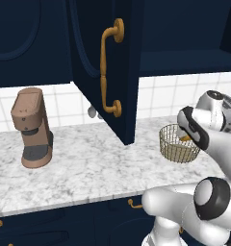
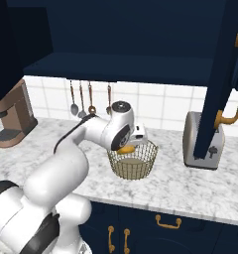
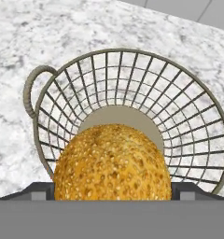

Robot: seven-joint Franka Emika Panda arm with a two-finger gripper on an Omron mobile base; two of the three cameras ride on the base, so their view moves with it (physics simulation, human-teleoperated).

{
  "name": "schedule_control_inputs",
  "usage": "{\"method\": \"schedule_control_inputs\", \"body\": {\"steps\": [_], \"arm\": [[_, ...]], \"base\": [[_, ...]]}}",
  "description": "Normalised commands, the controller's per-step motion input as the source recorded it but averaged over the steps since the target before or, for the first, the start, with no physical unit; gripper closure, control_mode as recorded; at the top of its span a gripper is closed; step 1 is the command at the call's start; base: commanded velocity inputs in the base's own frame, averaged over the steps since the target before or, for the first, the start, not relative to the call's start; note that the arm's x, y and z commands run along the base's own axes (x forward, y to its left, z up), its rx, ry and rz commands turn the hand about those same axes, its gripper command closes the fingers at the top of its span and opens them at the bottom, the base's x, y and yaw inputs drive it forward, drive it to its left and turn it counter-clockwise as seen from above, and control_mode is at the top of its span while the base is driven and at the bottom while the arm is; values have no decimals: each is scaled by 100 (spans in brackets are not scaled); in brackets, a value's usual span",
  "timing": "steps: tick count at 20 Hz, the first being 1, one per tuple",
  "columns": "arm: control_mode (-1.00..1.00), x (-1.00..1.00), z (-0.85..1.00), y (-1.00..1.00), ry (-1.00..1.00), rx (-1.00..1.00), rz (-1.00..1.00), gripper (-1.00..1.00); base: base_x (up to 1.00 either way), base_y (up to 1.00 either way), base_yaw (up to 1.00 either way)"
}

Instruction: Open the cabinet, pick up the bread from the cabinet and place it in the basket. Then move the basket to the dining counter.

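The cabinet (image 1: 136, 29) stands open, its door (image 1: 124, 62) with the brass handle (image 1: 105, 72) swung out over the worktop. The wire basket (image 2: 134, 161) sits on the marble worktop under the open cabinet (image 2: 126, 34). My gripper (image 2: 128, 146) hangs just over the basket's rim, shut on the bread (image 2: 126, 149). In the hand view the seeded golden bread (image 3: 112, 165) fills the gap between my dark fingertips (image 3: 39, 190), above the basket (image 3: 132, 53) and its bare floor. From the left, the bread (image 1: 185, 138) peeks out under my hand at the basket (image 1: 177, 148). The dining counter is out of view.
A brown coffee machine (image 1: 32, 127) stands at the left of the marble worktop (image 1: 88, 163). A toaster (image 2: 203, 141) sits right of the basket, partly behind the open door (image 2: 221, 74). Utensils (image 2: 89, 101) hang on the tiled wall. Navy drawers with brass pulls (image 2: 168, 222) run below.
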Motion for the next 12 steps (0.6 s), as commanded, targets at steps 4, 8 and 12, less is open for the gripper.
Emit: {"method": "schedule_control_inputs", "body": {"steps": [4, 8, 12], "arm": [[-100, 42, -41, -21, 3, 0, 0, 100], [-100, 23, -41, -20, 5, 0, 0, 100], [-100, 13, -35, -17, 2, 0, 0, 100]], "base": [[0, 0, 0], [0, 0, 0], [0, 0, 0]]}}
